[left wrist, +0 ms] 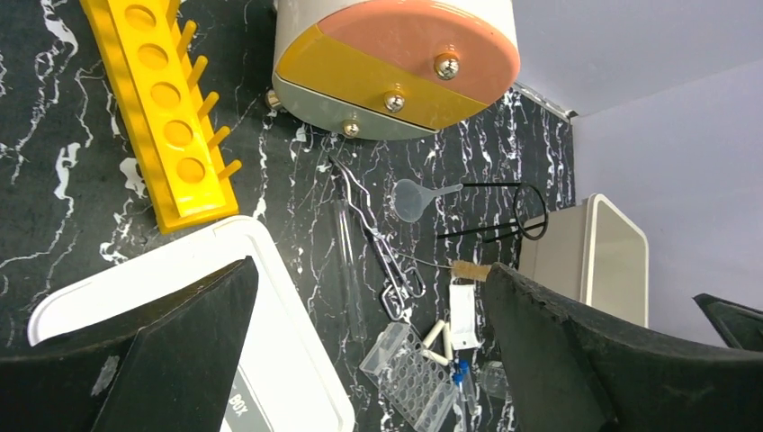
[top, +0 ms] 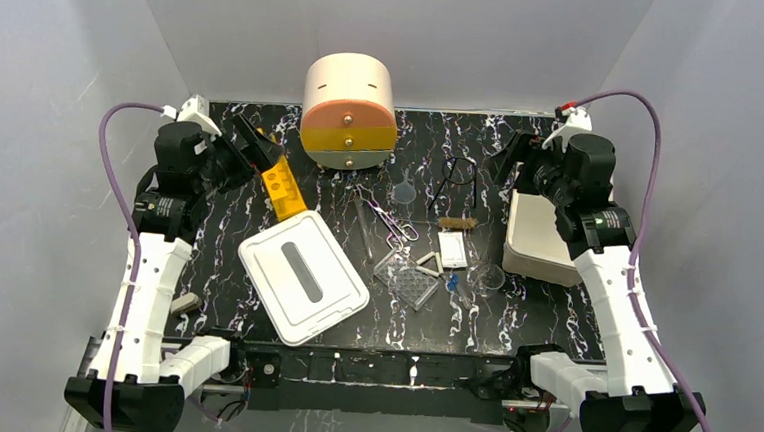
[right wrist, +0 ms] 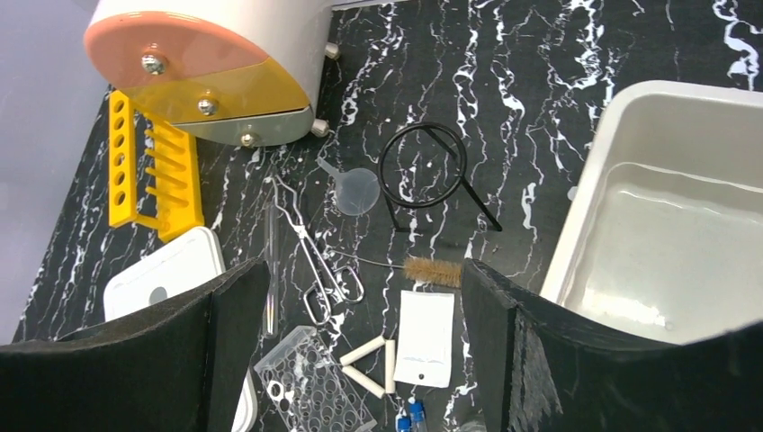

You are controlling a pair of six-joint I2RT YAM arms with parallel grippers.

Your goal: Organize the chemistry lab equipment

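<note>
The loose equipment lies mid-table: metal scissors (top: 390, 220), a clear well plate (top: 414, 281), a white triangle (top: 433, 264), a small brush (top: 456, 222), a black wire ring on legs (top: 458, 176) and a clear round dish (top: 488, 277). A yellow rack (top: 283, 187) lies at the back left. My left gripper (top: 259, 146) hovers open over the rack's far end, holding nothing. My right gripper (top: 506, 164) hangs open and empty at the back right. In the right wrist view the brush (right wrist: 432, 270), triangle (right wrist: 373, 355) and a white packet (right wrist: 425, 337) show between its fingers (right wrist: 540, 333), far below.
A white lid with a grey slot (top: 302, 276) lies front left. The white rectangular bin (top: 537, 236) stands at the right, under my right arm. A round peach, orange and yellow drawer unit (top: 349, 111) stands at the back centre. Grey walls enclose the table.
</note>
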